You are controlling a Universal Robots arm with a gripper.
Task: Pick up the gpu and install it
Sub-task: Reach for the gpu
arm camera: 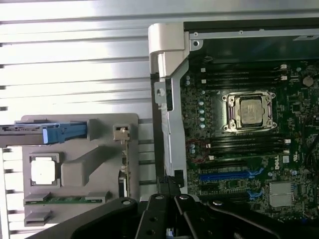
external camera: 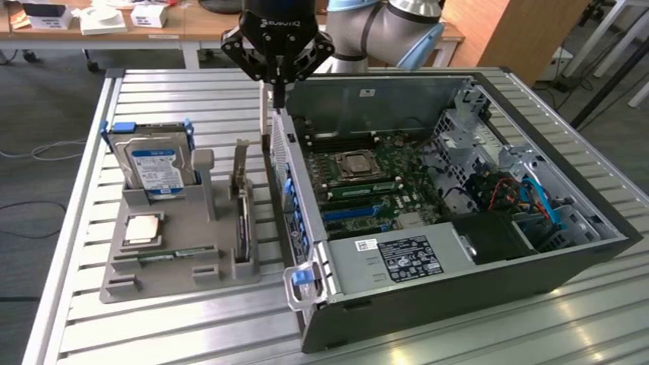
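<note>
pressed together and empty, the black hand (external camera: 277, 90) would best centre over the thin dark gpu card (external camera: 243, 217) standing upright in its grey plastic holder (external camera: 167, 262).

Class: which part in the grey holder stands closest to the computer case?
The gpu: the thin dark card standing on edge at the side of the holder nearest the case. The hard drive, processor and memory stick sit farther off.
</note>
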